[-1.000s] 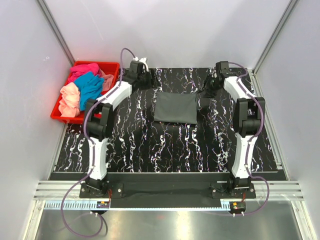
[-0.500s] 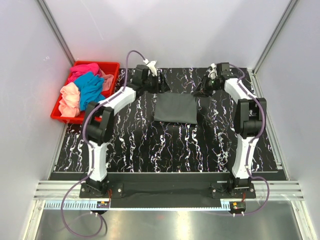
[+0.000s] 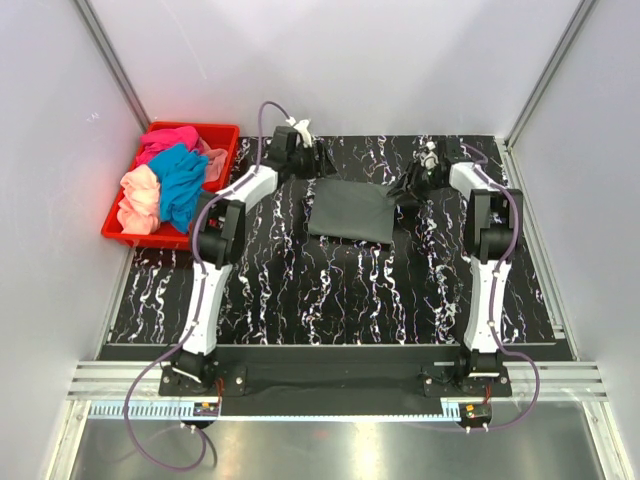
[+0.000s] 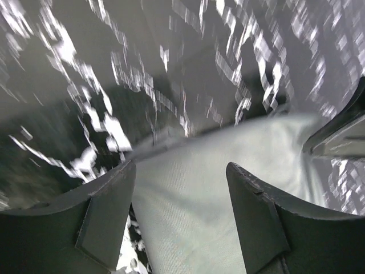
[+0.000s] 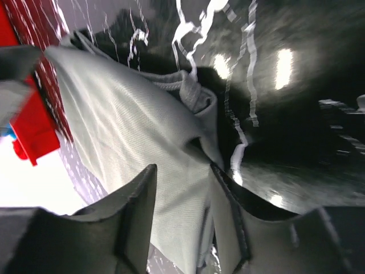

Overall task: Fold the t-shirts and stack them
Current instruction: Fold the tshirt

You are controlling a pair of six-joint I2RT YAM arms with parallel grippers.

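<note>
A dark grey t-shirt (image 3: 350, 210) lies folded into a rectangle at the middle back of the table. My left gripper (image 3: 322, 168) is at its far left corner, and in the left wrist view (image 4: 179, 197) the jaws stand open with grey cloth (image 4: 194, 188) between them. My right gripper (image 3: 405, 187) is at the far right corner, and in the right wrist view (image 5: 182, 200) it is open astride the folded cloth edge (image 5: 171, 142). Magenta (image 3: 168, 138), teal (image 3: 182, 178) and peach (image 3: 138, 195) t-shirts lie piled in the crate.
A red plastic crate (image 3: 222, 130) stands on the table's back left corner and also shows in the right wrist view (image 5: 31, 125). The table top (image 3: 330, 290) is black marbled with white. White walls close in the back and both sides.
Both grippers have moved inward along the back of the table to the grey shirt's far corners. The shirt's far edge now looks slightly pulled askew.
</note>
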